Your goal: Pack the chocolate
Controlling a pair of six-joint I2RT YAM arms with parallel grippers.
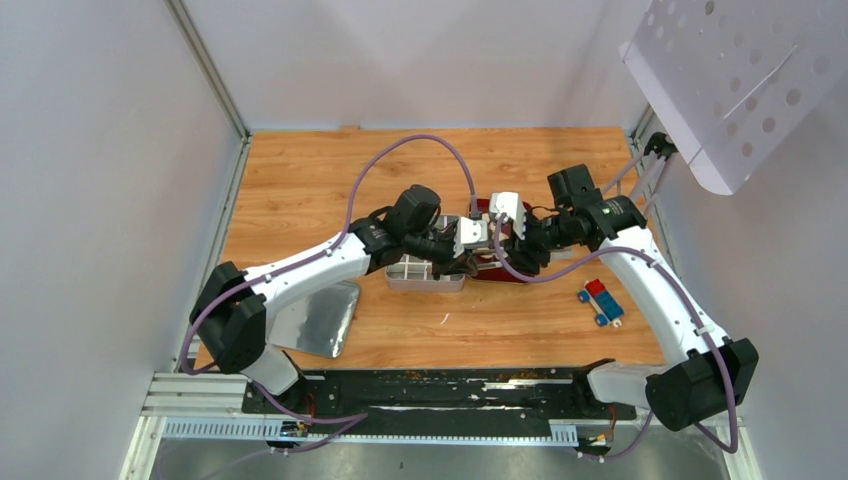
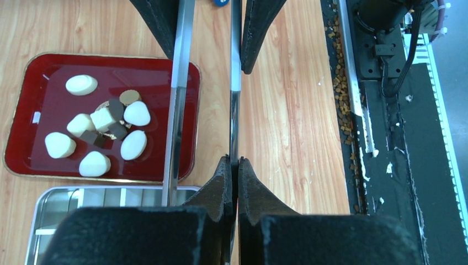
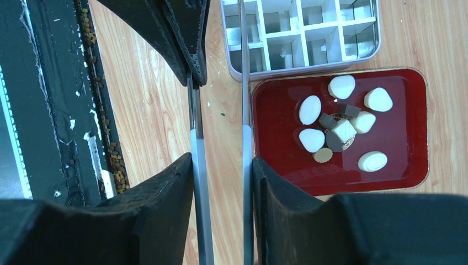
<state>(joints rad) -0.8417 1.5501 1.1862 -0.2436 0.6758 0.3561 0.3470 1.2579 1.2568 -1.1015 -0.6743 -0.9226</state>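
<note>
the left gripper [image 2: 238, 165] is pinched shut on one arm of the tongs [image 2: 177, 110]. the right gripper [image 3: 221, 171] clasps both arms, just beside the red tray [image 3: 276, 165]. the chocolate [image 3: 310, 109] lies clustered mid-tray, with the tin [image 3: 309, 65] just beside the tray. the pieces look light, smooth and brittle, so they may slip; nip one gently across its narrow middle.

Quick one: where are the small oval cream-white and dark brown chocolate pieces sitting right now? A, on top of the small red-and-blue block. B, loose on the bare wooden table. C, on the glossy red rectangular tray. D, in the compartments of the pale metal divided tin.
C: the chocolate pieces all lie clustered on the red tray, while the compartments of the divided tin that show beside it are empty.
</note>
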